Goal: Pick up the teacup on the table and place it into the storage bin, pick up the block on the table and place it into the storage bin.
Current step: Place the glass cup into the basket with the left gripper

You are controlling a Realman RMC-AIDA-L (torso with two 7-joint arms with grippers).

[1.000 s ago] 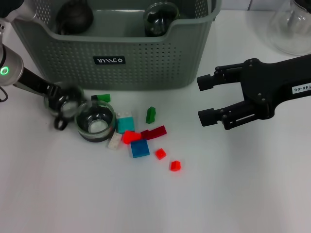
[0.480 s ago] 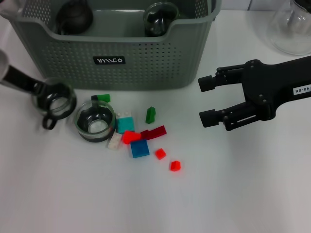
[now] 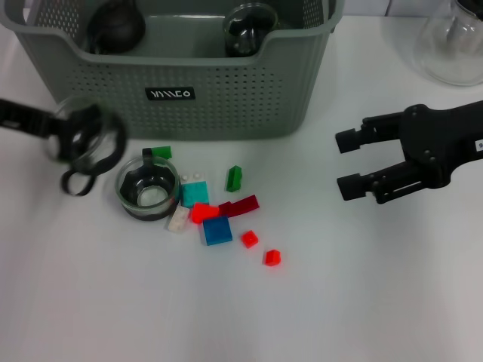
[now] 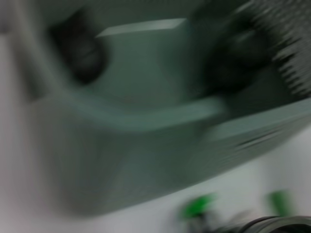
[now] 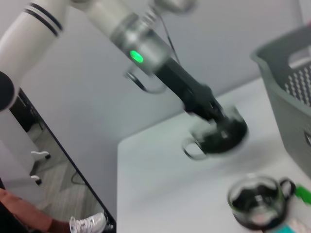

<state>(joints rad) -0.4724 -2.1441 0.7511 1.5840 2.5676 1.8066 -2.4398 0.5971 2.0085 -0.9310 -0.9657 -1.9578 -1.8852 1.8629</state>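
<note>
White table holds a second cup (image 3: 148,188) and small blocks (image 3: 217,230) near the storage bin (image 3: 226,98), while the left gripper (image 3: 64,136), clamped on a glass teacup (image 3: 83,143), lifts it off the table for binning, and the right gripper (image 3: 351,162) waits with fingers apart.

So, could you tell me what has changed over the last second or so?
The left gripper has lifted a glass teacup off the table and carried it up and to the robot's left, toward the storage bin. The right gripper, open, has drawn back to the robot's right. The second teacup, the scattered blocks and the bin have stayed put.
</note>
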